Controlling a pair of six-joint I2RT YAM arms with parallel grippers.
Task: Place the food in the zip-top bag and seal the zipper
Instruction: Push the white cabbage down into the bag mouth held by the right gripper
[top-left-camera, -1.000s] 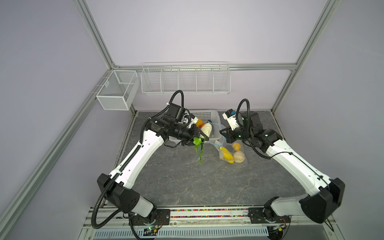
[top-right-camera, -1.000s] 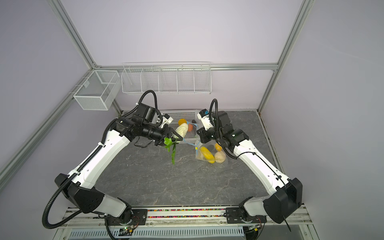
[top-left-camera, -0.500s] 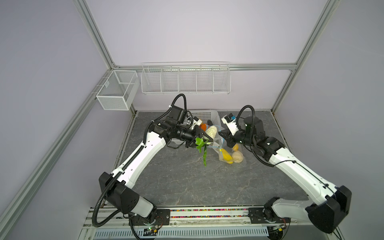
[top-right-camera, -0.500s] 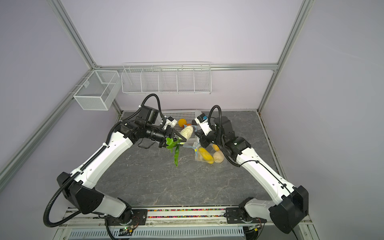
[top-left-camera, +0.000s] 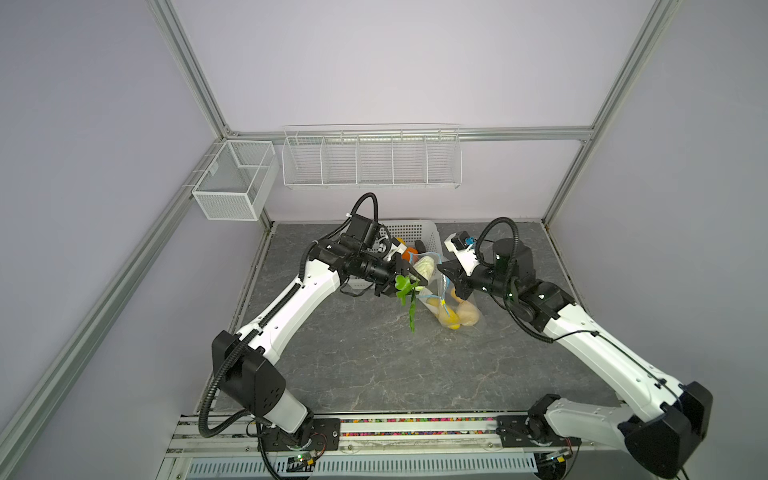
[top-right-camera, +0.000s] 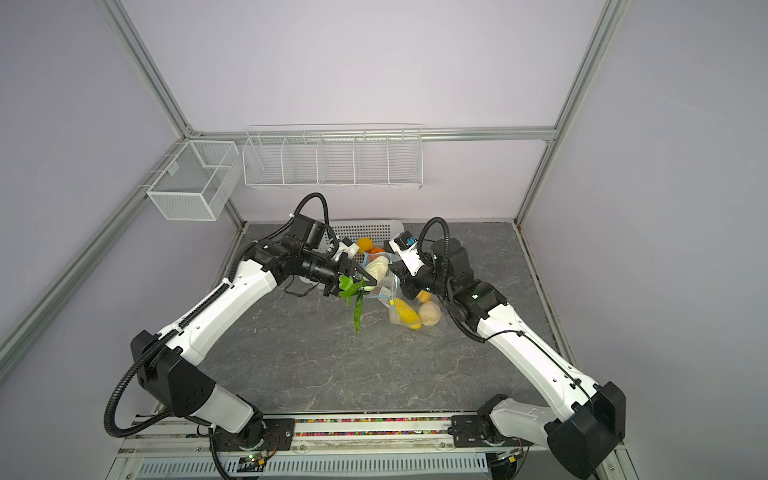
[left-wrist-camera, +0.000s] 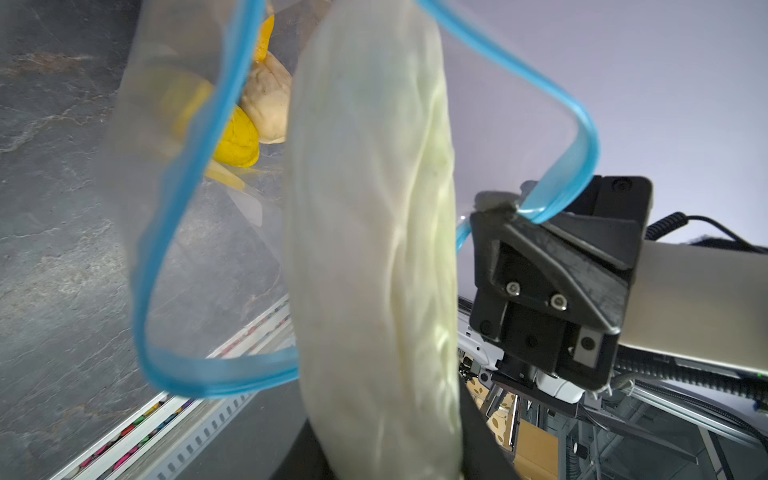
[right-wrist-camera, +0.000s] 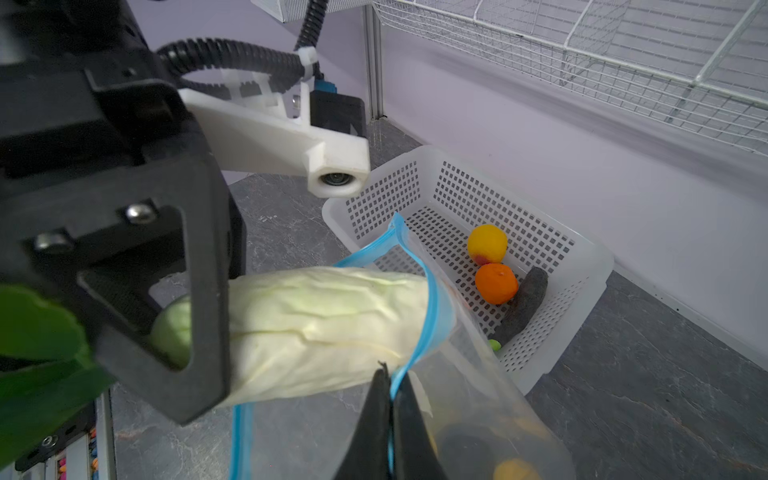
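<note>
The grey tabletop (top-left-camera: 353, 365) carries a white perforated basket (right-wrist-camera: 457, 195) at the back. Just in front of the basket is the zip-top bag (right-wrist-camera: 490, 399), its mouth held up in the air while its lower end seems to lie on the tabletop. The bag is thin clear film, and I judge it light, slippery and floppy, with no shape of its own. The one sound place to take it is the stiffer zipper (left-wrist-camera: 577, 137) along the mouth. The right gripper (right-wrist-camera: 391, 380) is there, clenched tight on the blue strip, and the mouth gapes in a wide loop.

The left gripper (top-right-camera: 365, 279) is clamped around the greener end of a toy napa cabbage (left-wrist-camera: 374, 232). The cabbage's far end pokes through the mouth, and the rest is outside. It looks light and soft, with a wrinkled skin that should not slip. Long and held at one end, it may sag or snag the strip.

A leafy green piece (top-left-camera: 405, 286) dangles at the same claw; I cannot tell whether it is gripped too. Down in the bag lie a yellow piece (left-wrist-camera: 237, 137) and a beige piece (left-wrist-camera: 268, 104). In the basket wait a dark root-like piece (right-wrist-camera: 525, 305), a yellow-orange fruit (right-wrist-camera: 487, 244) and an orange (right-wrist-camera: 496, 284). The two fruits are small and round and likely to roll, so they are best pinched across the middle.
</note>
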